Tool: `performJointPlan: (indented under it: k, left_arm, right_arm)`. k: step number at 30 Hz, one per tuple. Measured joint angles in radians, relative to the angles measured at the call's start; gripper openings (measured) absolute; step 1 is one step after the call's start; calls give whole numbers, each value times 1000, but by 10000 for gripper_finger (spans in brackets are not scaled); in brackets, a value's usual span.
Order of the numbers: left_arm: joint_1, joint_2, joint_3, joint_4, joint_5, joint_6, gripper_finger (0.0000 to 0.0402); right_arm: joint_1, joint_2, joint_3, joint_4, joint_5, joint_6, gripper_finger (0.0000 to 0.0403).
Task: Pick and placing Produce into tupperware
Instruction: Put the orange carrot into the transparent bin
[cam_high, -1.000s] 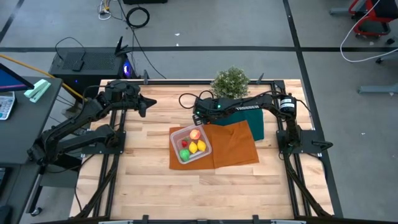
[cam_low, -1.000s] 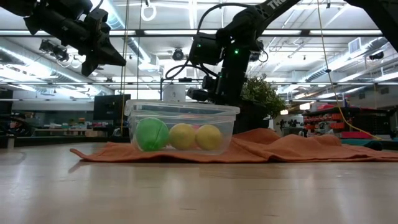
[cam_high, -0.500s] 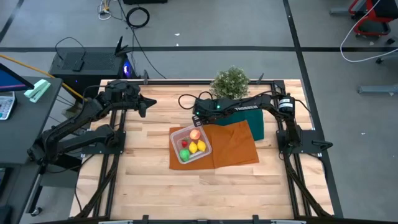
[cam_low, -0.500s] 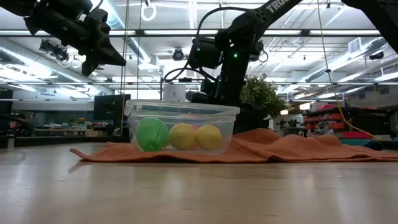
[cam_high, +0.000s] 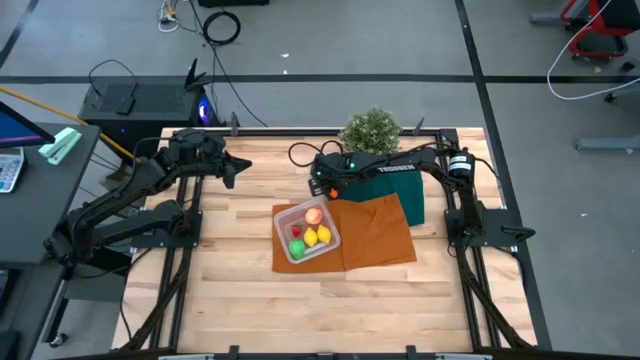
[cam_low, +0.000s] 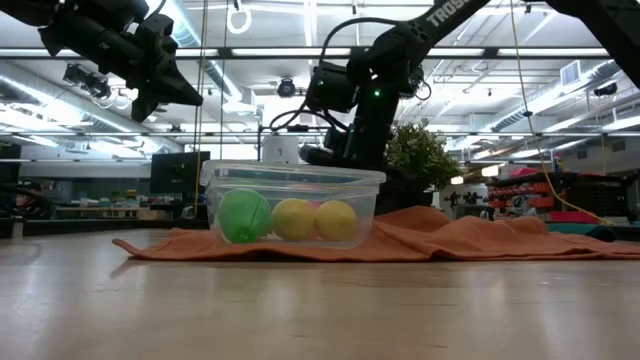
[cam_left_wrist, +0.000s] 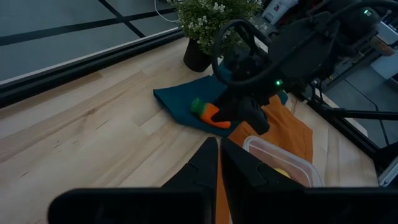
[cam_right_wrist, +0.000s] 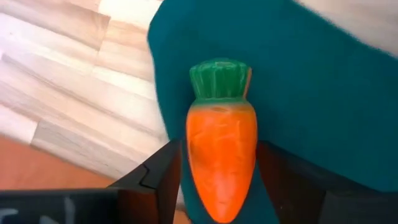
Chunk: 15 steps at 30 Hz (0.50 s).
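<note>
The clear tupperware (cam_high: 283, 215) sits on an orange cloth (cam_high: 378, 238) and holds two lemons (cam_high: 317, 237), a green ball (cam_high: 297, 247), a peach-red fruit (cam_high: 314, 215) and a tiny red piece (cam_high: 296, 231). In the low view the green ball (cam_low: 244, 216) and the lemons (cam_low: 314, 220) show through its wall. My right gripper (cam_high: 320, 186) is just beyond the tupperware, over the dark green cloth (cam_high: 408, 198), and is part open around the orange carrot (cam_right_wrist: 222, 155). My left gripper (cam_high: 240, 167) hangs shut in the air at the table's far left. My right gripper has the carrot's orange body (cam_right_wrist: 194, 177) between its two open fingers (cam_right_wrist: 158, 174), not yet pinched, one on each side. The fingers lie along the carrot, whose green top (cam_right_wrist: 219, 78) points away from the wrist. The carrot (cam_left_wrist: 210, 113) is over the dark green cloth; whether it is lifted clear I cannot tell.
A bushy potted plant (cam_high: 370, 130) stands at the table's far edge, just behind the right arm. The right arm's own black cable (cam_high: 298, 158) loops in the air at its gripper. Bare wood (cam_high: 230, 290) spreads over the near and left parts of the table.
The right arm has shifted a little over the dark green cloth, and the carrot's orange now shows beside its gripper in the high view, where it did not before. The tupperware and its produce have stayed where they were.
</note>
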Motion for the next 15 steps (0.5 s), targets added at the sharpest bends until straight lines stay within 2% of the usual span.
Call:
performJointPlan:
  k: [3,15]
  left_arm:
    - [0,0,0,0,0,0,26]
    - [0,0,0,0,0,0,31]
  right_arm:
    - [-2,9,1,6,-33,-5,168]
    - [-6,14,2,10,-51,8,164]
